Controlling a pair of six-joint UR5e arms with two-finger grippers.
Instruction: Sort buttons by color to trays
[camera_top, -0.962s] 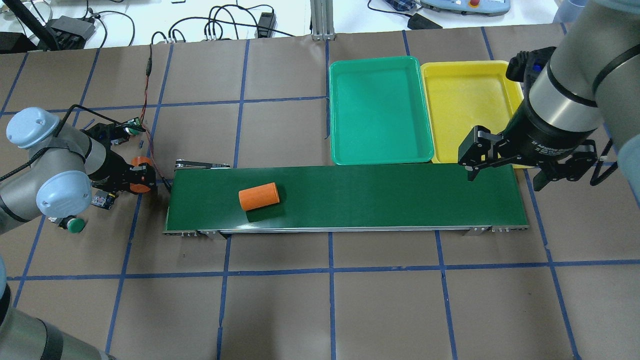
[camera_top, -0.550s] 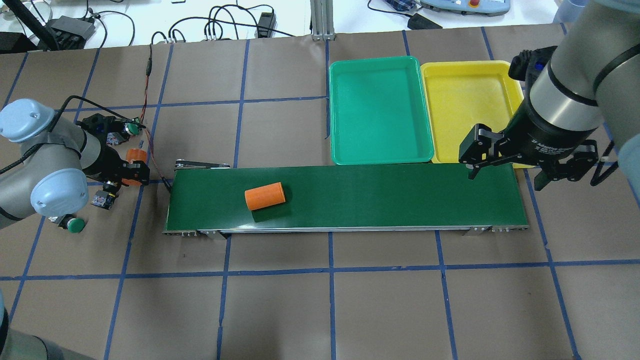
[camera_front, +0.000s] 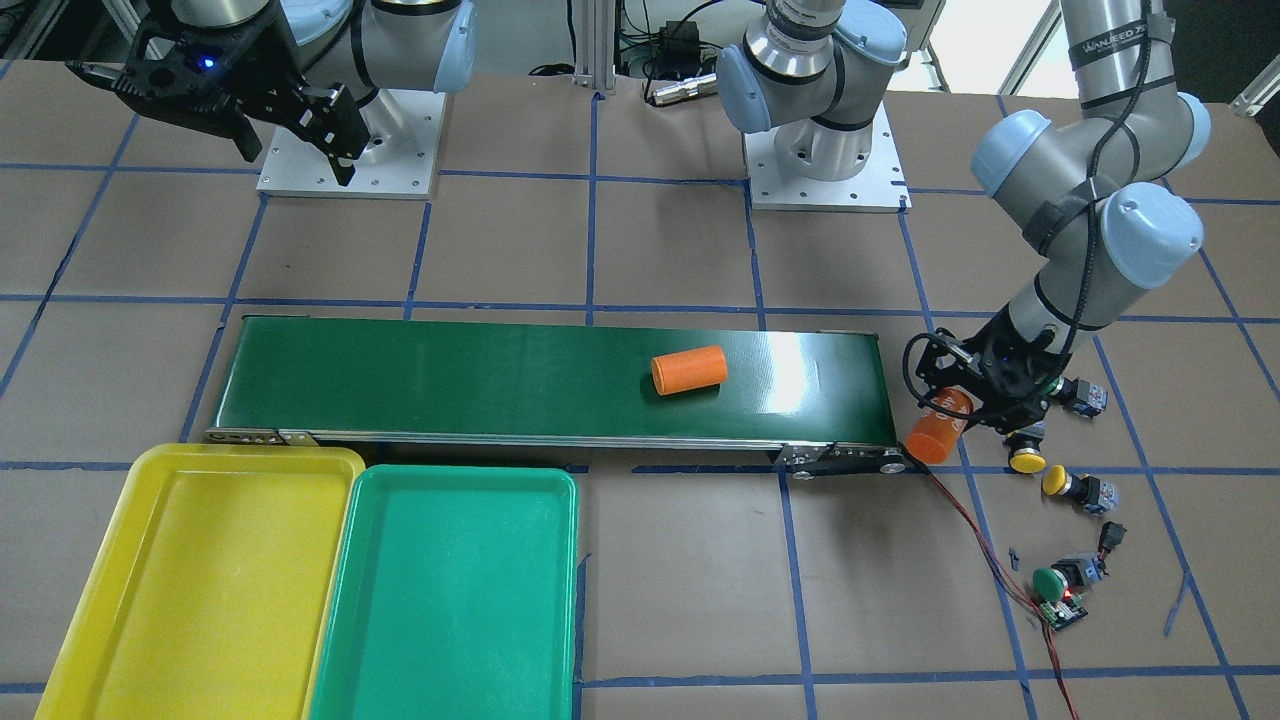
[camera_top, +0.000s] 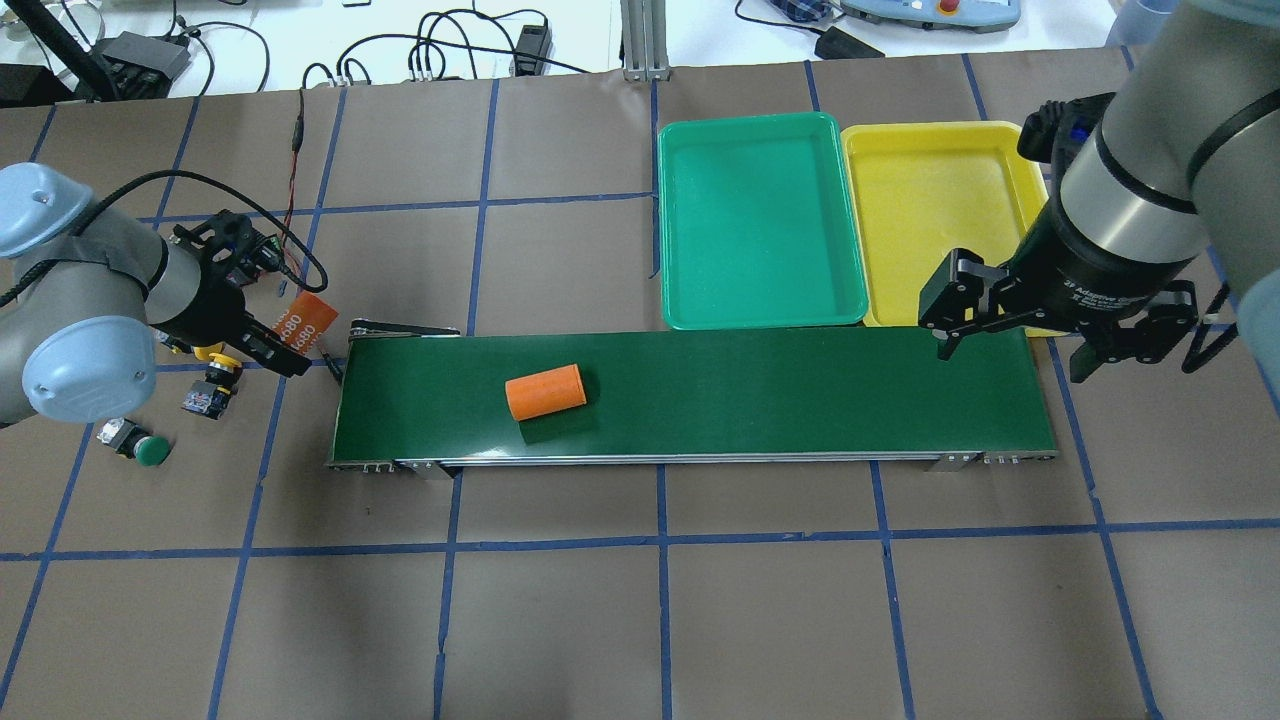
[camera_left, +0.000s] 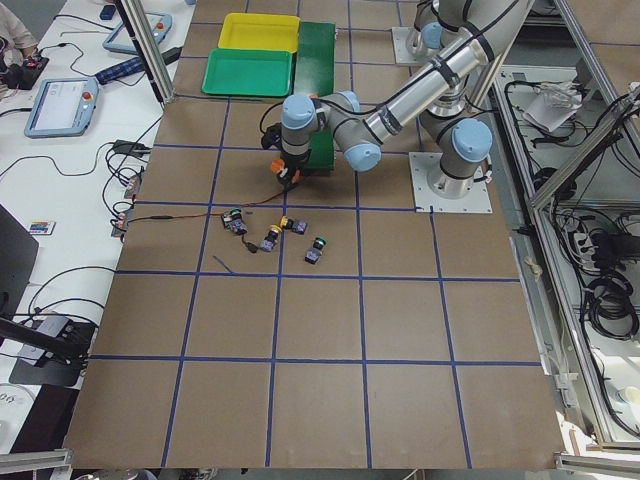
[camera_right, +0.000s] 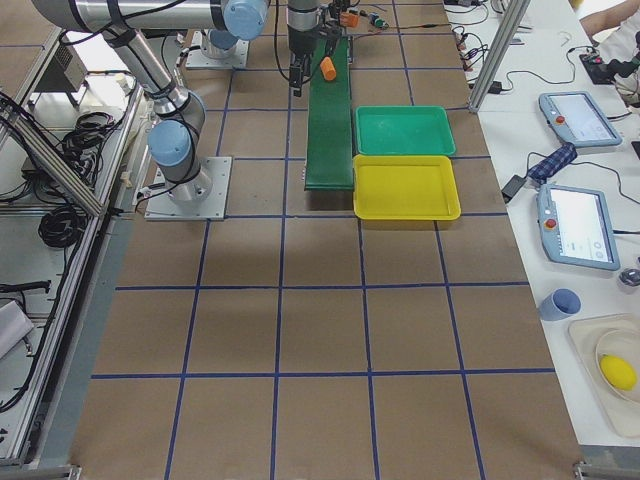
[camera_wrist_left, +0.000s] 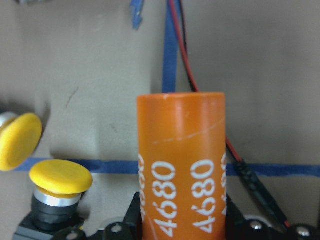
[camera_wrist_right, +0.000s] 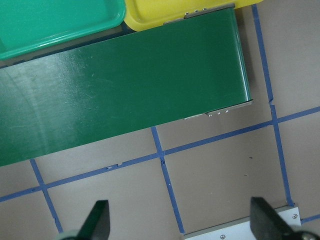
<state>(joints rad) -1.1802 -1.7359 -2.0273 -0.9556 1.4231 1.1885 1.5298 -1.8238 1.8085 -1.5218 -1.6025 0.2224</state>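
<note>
Rightwards moved the plain orange cylinder (camera_top: 545, 391) on the dark green belt (camera_top: 760, 395). The left gripper (camera_top: 288, 338) pinched an orange cylinder marked 4680 (camera_top: 305, 320); the right gripper (camera_top: 1012, 358) was spread.

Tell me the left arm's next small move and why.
Probably shift the left end effector a little toward the belt: it is shut on the orange cylinder marked 4680, just short of the belt's end, and the other orange cylinder already lies on it.

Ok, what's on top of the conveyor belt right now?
One orange cylinder lies on its side on the conveyor belt; nothing else shows. Overhead, the right gripper covers the belt's far corner, but the front-facing view shows that end bare.
</note>
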